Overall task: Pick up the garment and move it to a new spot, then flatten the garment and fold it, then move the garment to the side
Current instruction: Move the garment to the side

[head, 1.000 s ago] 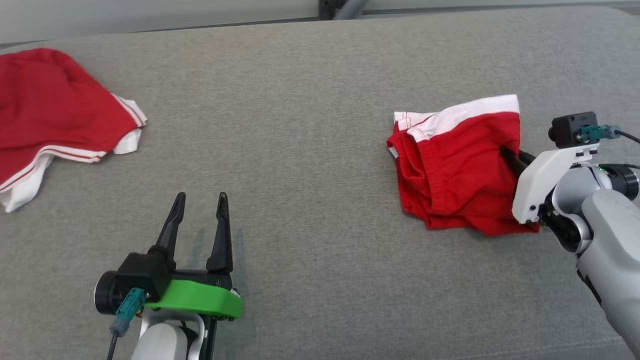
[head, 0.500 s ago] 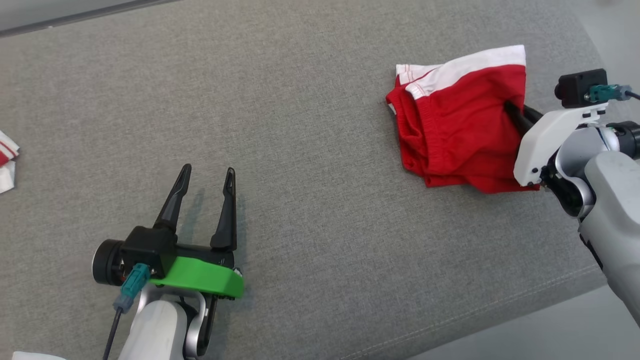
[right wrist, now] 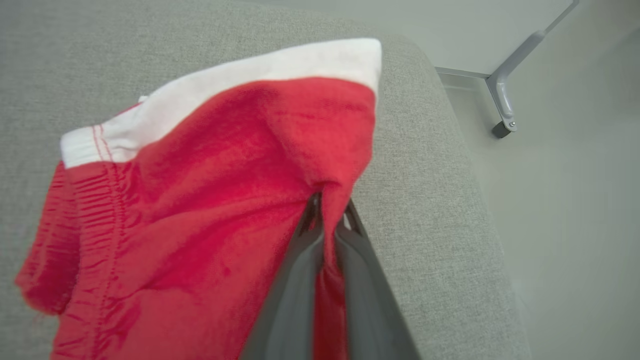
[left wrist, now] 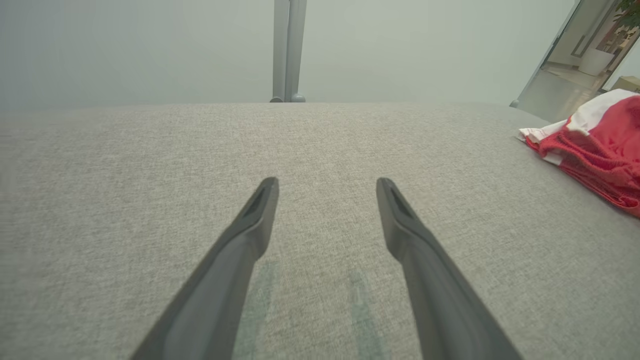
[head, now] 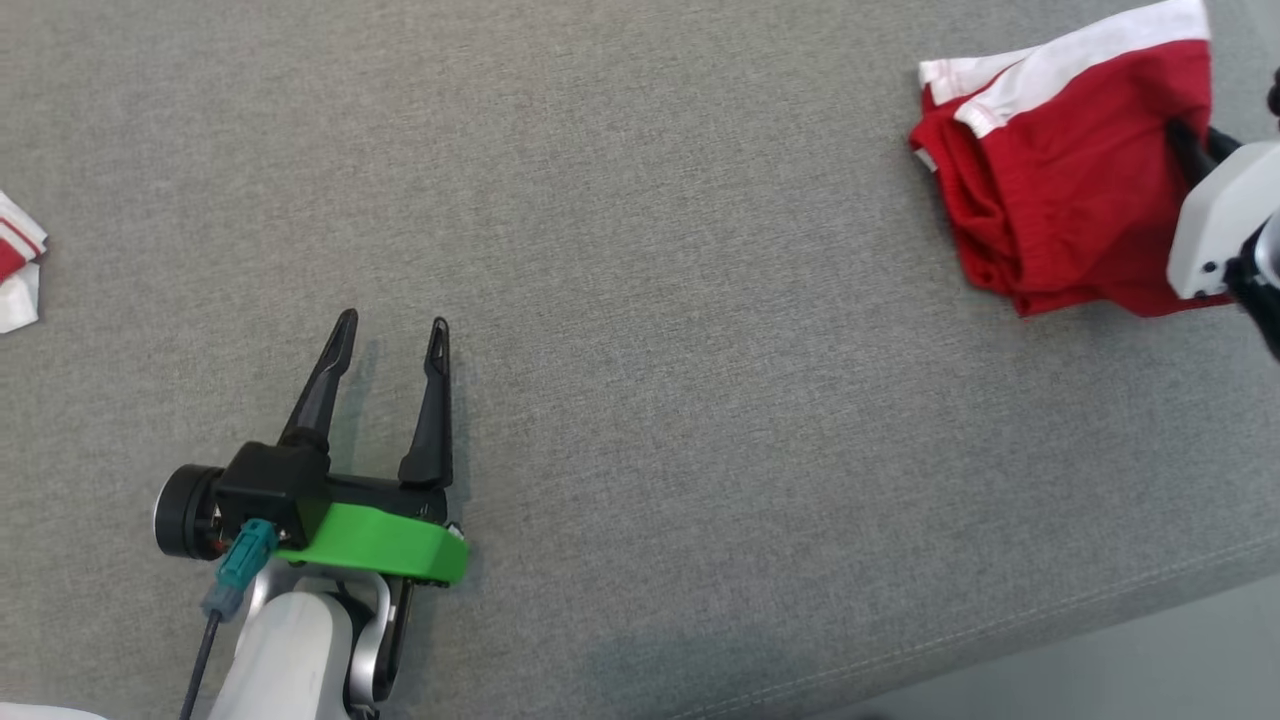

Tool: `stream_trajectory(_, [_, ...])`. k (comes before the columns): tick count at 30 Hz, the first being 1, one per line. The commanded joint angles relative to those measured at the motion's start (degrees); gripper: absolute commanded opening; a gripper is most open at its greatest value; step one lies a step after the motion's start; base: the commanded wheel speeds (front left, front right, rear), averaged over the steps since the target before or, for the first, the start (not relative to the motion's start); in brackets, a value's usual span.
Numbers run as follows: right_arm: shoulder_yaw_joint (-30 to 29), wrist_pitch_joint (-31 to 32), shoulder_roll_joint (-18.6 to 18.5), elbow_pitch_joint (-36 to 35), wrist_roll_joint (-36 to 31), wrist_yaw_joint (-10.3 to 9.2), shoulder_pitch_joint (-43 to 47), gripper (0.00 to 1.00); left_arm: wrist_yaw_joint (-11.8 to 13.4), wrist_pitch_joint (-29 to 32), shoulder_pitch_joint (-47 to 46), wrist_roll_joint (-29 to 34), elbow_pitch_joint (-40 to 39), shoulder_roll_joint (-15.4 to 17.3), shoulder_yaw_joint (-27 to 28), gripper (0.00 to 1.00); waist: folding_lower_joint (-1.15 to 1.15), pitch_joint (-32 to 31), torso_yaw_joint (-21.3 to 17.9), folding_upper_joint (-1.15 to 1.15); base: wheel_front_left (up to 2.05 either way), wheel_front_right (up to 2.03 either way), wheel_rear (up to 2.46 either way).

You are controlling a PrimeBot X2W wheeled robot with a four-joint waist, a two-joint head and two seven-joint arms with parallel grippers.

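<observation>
The garment [head: 1060, 190] is a folded pair of red shorts with a white band, lying at the far right of the grey cushion [head: 650, 250]. My right gripper [right wrist: 330, 212] is shut on the garment [right wrist: 200, 200], pinching a fold of red cloth near its right edge; in the head view its dark fingers [head: 1185, 150] reach into the cloth from the right. The garment [left wrist: 600, 150] also shows at the right edge of the left wrist view. My left gripper [head: 390, 335] hovers open over bare cushion at the lower left, fingers [left wrist: 260, 210] spread with nothing between them.
A second red and white garment [head: 15, 265] peeks in at the left edge. The cushion's front edge [head: 1000, 640] runs across the lower right, with pale floor beyond. A metal frame leg [right wrist: 505, 100] stands on the floor past the cushion's right end.
The head camera has turned, shifting the whole picture, and the right gripper has dragged the garment further right, to the upper right corner. The grip on the cloth is unchanged and the left gripper stays open.
</observation>
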Motion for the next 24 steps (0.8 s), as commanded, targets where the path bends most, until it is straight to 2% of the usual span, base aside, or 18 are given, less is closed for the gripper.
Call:
stream_trajectory(1, [-0.23, -0.45, -1.08, 0.66, -0.80, -0.10, -1.18, 0.00, 0.22, 0.15, -0.73, 0.44, -0.32, 0.55, 0.10, 1.00, 0.00, 1.47, 1.62, 0.19, 0.00, 0.00, 0.00])
stream_trajectory(7, [-1.05, -2.81, -4.68, 5.07, -3.82, -0.10, -4.29, 0.00, 0.51, 0.75, -0.94, 0.67, -1.95, 1.50, 0.04, 1.00, 0.00, 3.50, 3.76, 0.19, 0.00, 0.00, 0.00])
stream_trajectory(12, [-2.06, -5.45, -5.12, 9.69, -7.07, -0.10, -6.96, 0.00, 0.71, 1.39, -0.84, 0.86, -3.05, 2.24, -0.09, 1.00, 0.00, 4.47, 4.99, 0.19, 0.00, 0.00, 0.00])
stream_trajectory(13, [-2.39, -6.14, -5.00, 10.70, -7.81, -0.10, -7.50, 0.12, 0.75, 1.52, -0.67, 0.87, -3.23, 2.31, -0.11, 1.00, 0.00, 4.54, 5.16, 0.19, 0.00, 0.00, 0.00])
stream_trajectory(14, [-2.67, -6.39, -4.73, 11.97, -8.32, -0.10, -7.77, 0.39, 0.78, 1.59, -0.49, 0.86, -3.33, 2.38, -0.18, 1.00, 0.00, 4.55, 5.30, 0.19, 0.00, 0.00, 0.00])
stream_trajectory(15, [-2.85, -6.81, -4.34, 13.01, -9.01, -0.10, -7.96, 0.83, 0.86, 1.58, -0.26, 0.85, -3.44, 2.44, -0.21, 1.00, 0.00, 4.51, 5.39, 0.19, 0.00, 0.00, 0.00])
stream_trajectory(16, [-3.42, -8.00, -3.61, 15.02, -10.21, -0.10, -8.37, 1.00, 1.03, 1.54, 0.22, 0.73, -3.46, 2.53, -0.30, 1.00, 0.00, 4.24, 5.52, 0.19, 0.00, 0.00, 0.00])
stream_trajectory(24, [-3.53, -11.21, -1.06, 19.83, -12.56, -0.10, -8.76, 1.00, 1.29, 1.30, 1.25, 0.05, -2.51, 1.97, -0.92, 1.00, 0.00, 1.26, 5.08, 0.19, 0.00, 0.00, 0.00])
